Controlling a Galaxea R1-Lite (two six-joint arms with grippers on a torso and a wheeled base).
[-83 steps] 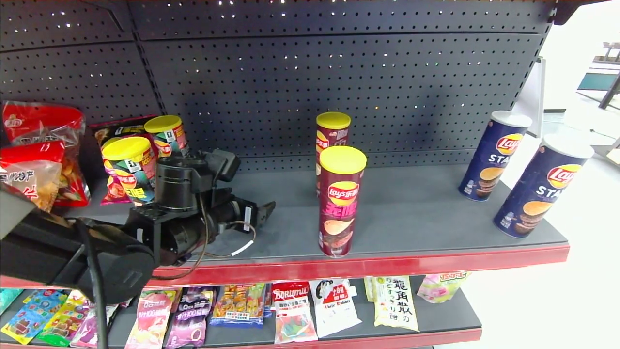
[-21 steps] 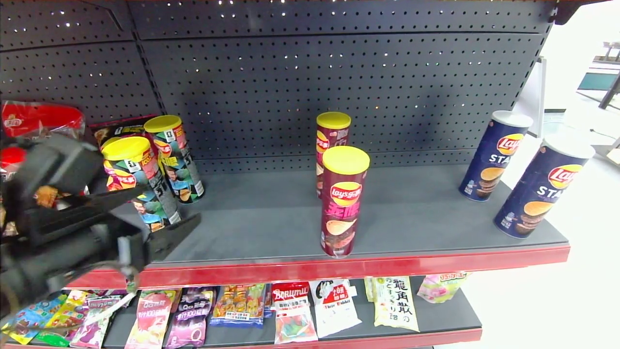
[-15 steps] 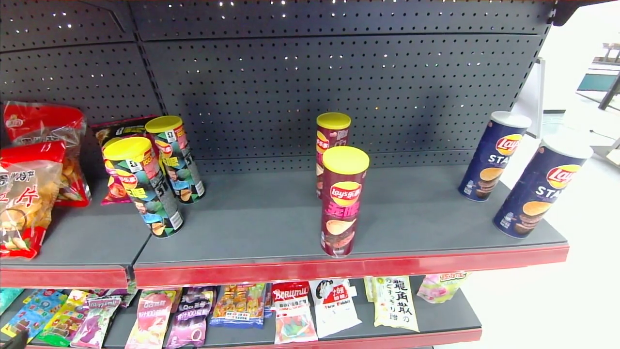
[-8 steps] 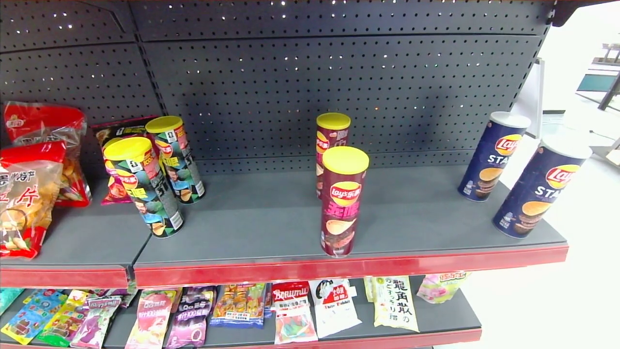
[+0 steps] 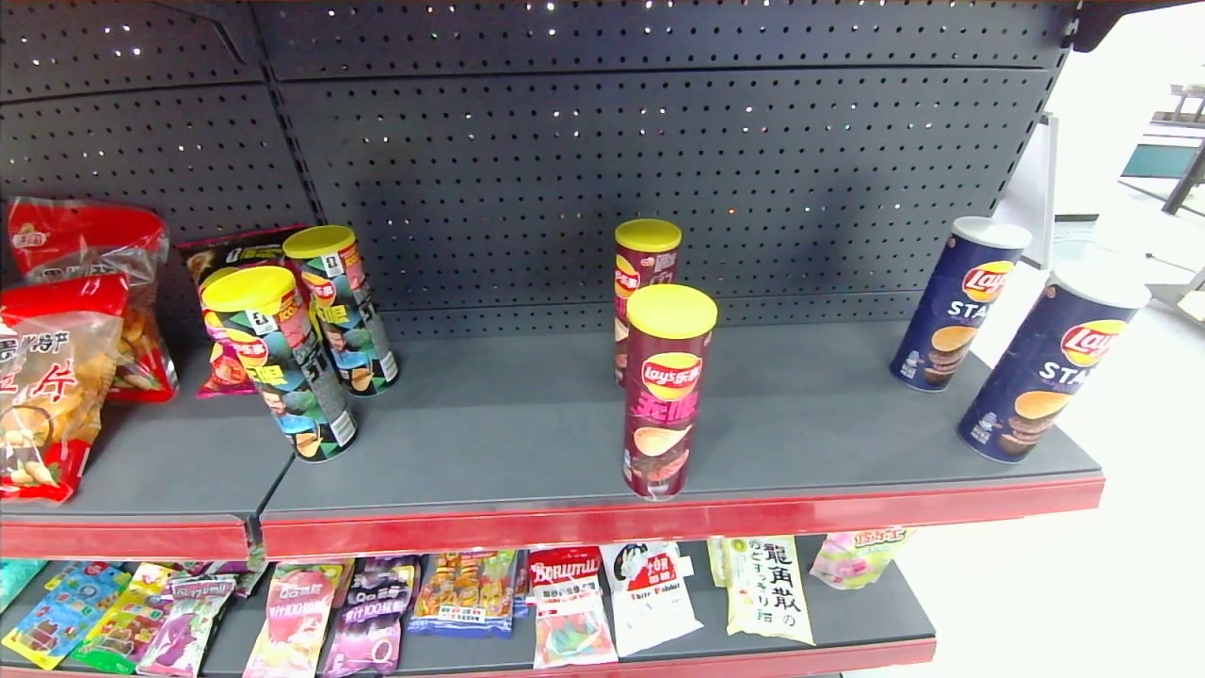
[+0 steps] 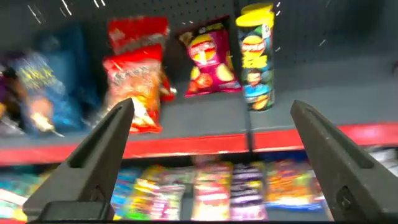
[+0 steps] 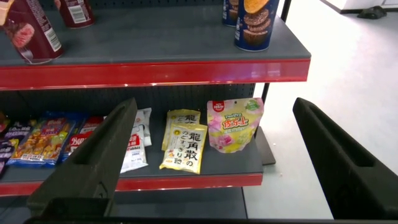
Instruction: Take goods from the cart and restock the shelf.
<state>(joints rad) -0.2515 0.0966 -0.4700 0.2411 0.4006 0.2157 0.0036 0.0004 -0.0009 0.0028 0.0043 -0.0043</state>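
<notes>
The grey shelf with a red front edge carries two maroon chip cans with yellow lids, two multicoloured cans at the left and two dark blue cans at the right. My left gripper is open and empty, held off the shelf front, facing a multicoloured can and red snack bags. My right gripper is open and empty, low before the shelf. The red edge is ahead of it, with a maroon can and a blue can above.
Red snack bags fill the shelf's far left. The lower shelf holds several flat sweet packets, among them a pink one and a yellow one. Bare shelf lies between the can groups. A perforated back panel stands behind.
The left arm, earlier over the shelf beside the multicoloured cans, has drawn back to the left and out of the head view. The cans stand as before.
</notes>
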